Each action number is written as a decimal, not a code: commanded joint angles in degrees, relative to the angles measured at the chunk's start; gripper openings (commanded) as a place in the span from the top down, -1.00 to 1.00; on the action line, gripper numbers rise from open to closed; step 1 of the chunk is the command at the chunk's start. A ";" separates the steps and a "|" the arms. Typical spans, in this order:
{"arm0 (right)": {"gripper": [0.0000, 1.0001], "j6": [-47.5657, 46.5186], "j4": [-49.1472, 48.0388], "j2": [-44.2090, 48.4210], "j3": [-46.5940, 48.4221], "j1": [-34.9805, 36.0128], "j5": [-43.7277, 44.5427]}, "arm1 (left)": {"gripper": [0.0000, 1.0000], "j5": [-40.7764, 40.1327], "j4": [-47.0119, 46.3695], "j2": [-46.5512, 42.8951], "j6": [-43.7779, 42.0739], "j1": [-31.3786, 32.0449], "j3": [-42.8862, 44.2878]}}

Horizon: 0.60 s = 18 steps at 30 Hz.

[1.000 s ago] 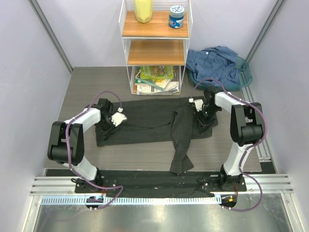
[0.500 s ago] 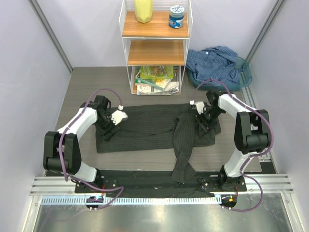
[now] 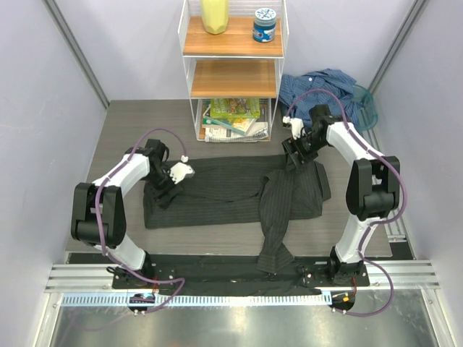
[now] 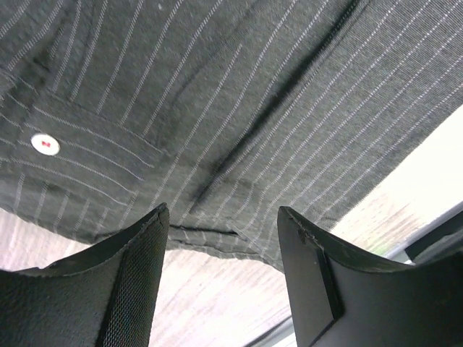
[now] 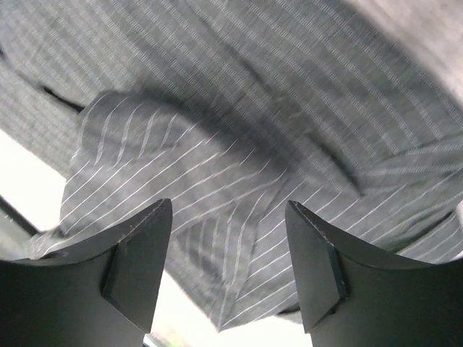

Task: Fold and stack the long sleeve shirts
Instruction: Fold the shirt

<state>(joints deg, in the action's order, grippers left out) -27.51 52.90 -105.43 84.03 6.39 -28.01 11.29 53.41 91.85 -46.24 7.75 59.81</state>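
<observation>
The dark shirt [image 3: 217, 191] lay spread sideways across the middle of the tabletop [image 3: 123, 123]. It was flattened into a rough band, with its right part lapped over itself. One sleeve [image 3: 273, 224] trailed loose toward the near edge. I judged the fold barely begun: the body was laid out, but the sleeve was not tucked in and no compact bundle had formed. The blue shirt [image 3: 322, 90] sat crumpled in a basket [image 3: 367, 108] at the far right corner, well apart from the dark one and seemingly untouched. Both folds and the stacking therefore remained to be done.

The left pincer [image 4: 221, 217] hung over the dark shirt's left edge, its fingers released and gripping nothing. Striped cloth and a pale button [image 4: 45, 144] showed beyond them. The right pincer [image 5: 228, 210] hovered over the far right corner of the same shirt, likewise spread apart and empty, with a folded flap of cloth beneath it.

Several things could not be made out. The collar was hard to find, so I could not tell whether the shirt lay face up or face down. The sleeve's cuff merged with the black base rail [image 3: 217, 271] at the near edge. The right wrist view was blurred in places. The blue shirt's sleeves could not be traced within the heap, and the basket hid its underside.
</observation>
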 commanded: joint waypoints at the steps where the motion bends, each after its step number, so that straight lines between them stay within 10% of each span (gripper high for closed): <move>1: -0.41 -1.76 -0.96 -2.76 3.68 1.16 0.32 | -0.24 1.19 -0.14 1.22 -2.80 -0.28 2.50; 9: -0.39 -5.45 -0.52 -5.14 2.20 4.77 2.17 | -0.24 1.45 1.70 4.21 -4.56 -0.19 3.91; 18: 0.10 -5.98 -0.79 -5.23 1.05 5.38 2.79 | -0.09 -0.65 2.14 4.56 -6.49 -0.19 1.80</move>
<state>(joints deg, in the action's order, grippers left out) -32.32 52.31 -111.04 85.58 11.62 -25.58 11.14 53.91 96.25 -50.52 7.75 61.93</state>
